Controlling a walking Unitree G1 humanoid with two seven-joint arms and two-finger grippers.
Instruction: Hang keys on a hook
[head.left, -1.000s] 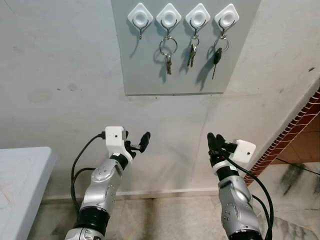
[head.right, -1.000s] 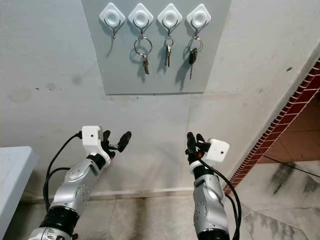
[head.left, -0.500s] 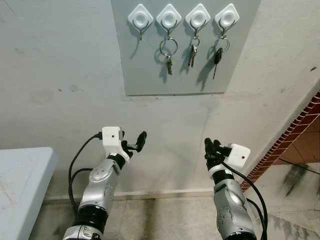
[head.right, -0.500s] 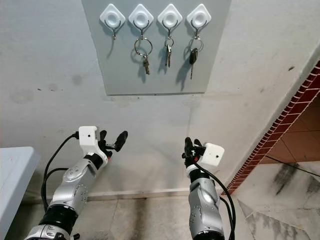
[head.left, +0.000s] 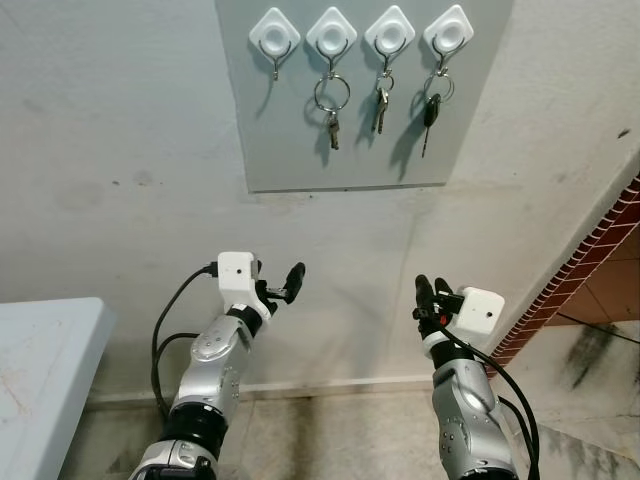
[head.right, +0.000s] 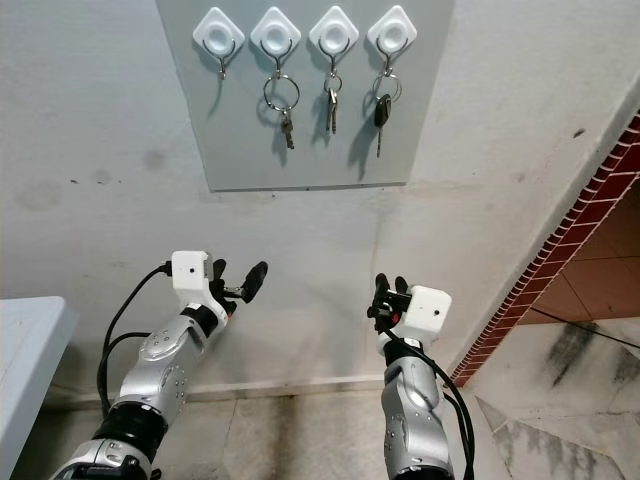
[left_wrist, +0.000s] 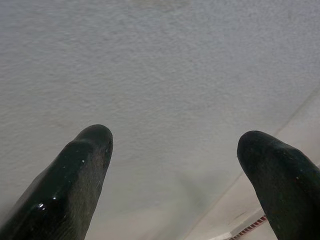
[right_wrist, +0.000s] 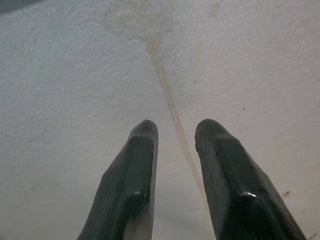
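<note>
A grey panel (head.left: 300, 150) on the wall carries a row of white diamond hooks. The leftmost hook (head.left: 273, 32) is bare. A key on a large ring (head.left: 333, 102) hangs from the second hook, a small key bunch (head.left: 380, 102) from the third, and a black-headed key (head.left: 430, 110) from the fourth. Well below the panel, my left gripper (head.left: 280, 286) is open, its fingers (left_wrist: 85, 170) wide apart with only wall between them. My right gripper (head.left: 431, 292) points up at the wall with its fingers (right_wrist: 140, 165) a narrow gap apart and nothing between them.
A pale table (head.left: 40, 350) stands at the lower left. A red brick edge (head.left: 590, 265) slopes along the right. Tiled floor (head.left: 320, 440) lies under the arms, with a skirting line at the wall's foot.
My right gripper has sunk a little from a second ago. The left gripper has swayed slightly right. The keys on the hooks have not moved.
</note>
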